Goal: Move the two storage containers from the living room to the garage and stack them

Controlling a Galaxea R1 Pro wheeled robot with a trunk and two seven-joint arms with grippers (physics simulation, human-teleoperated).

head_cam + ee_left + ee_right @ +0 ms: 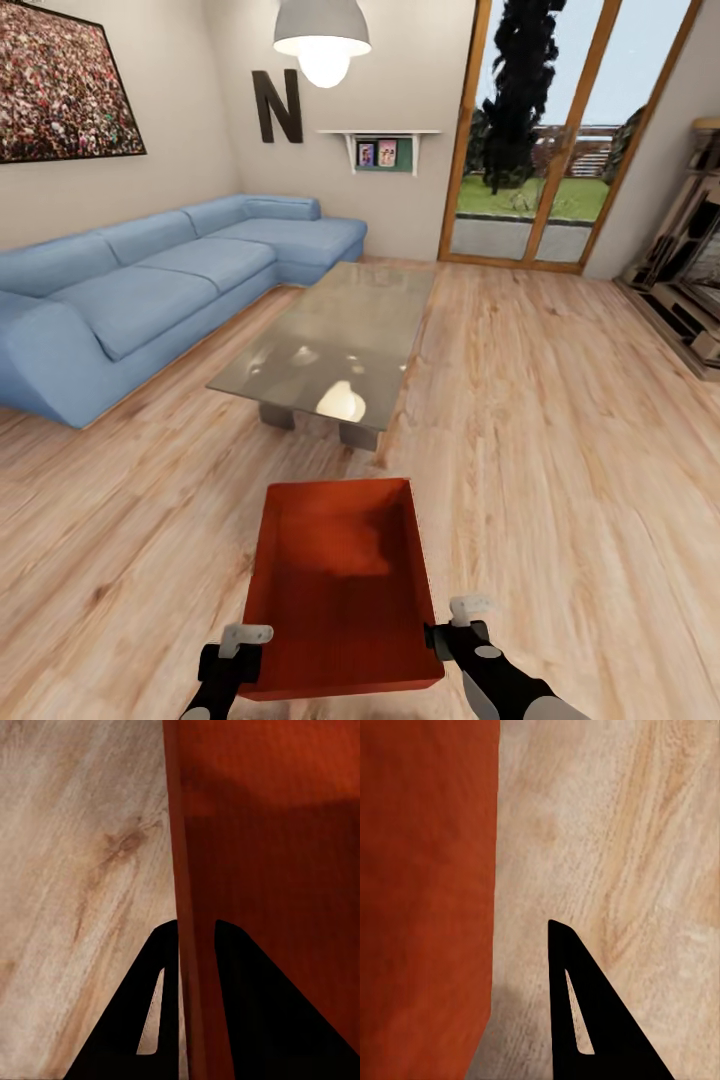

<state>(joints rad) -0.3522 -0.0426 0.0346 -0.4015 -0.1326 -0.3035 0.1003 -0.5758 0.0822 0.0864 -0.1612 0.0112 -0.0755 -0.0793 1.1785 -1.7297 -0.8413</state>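
An orange-red storage container (340, 590) hangs just above the light wood-plank floor (560, 450) of the living room, right in front of me, open side up. My left gripper (243, 645) is at its left wall near the close corner. In the left wrist view its two black fingers (161, 967) straddle that wall (191, 870) loosely, with a gap. My right gripper (455, 620) is at the right wall. In the right wrist view one finger (566, 960) stands a little apart from the tub's side (427, 885), and the other finger is hidden.
A glass coffee table (330, 345) stands just beyond the tub. A blue corner sofa (150, 290) runs along the left wall. Glass doors (545, 140) are at the back, and a low shelf unit (690, 290) is at the right. Open plank floor lies to the right.
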